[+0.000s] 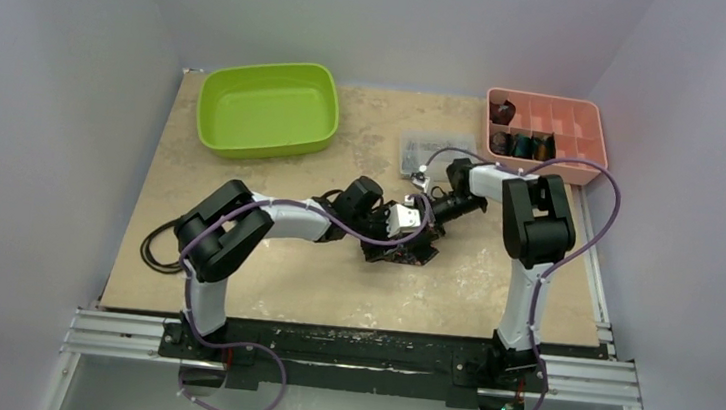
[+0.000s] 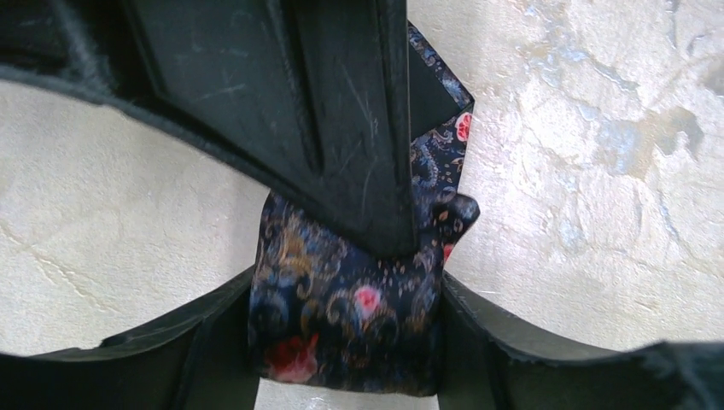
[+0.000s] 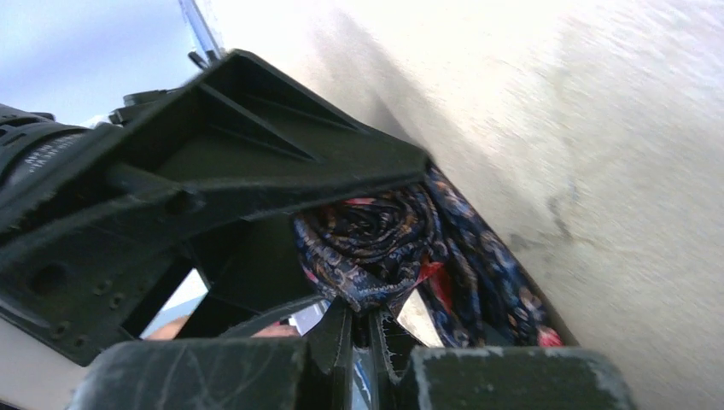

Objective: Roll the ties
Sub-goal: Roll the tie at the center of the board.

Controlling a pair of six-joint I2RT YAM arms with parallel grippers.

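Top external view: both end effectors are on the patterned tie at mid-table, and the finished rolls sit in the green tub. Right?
Not quite. The top external view shows the green tub empty; the finished rolls sit in the pink divided tray. The left end effector and right end effector are indeed on the patterned tie at mid-table.
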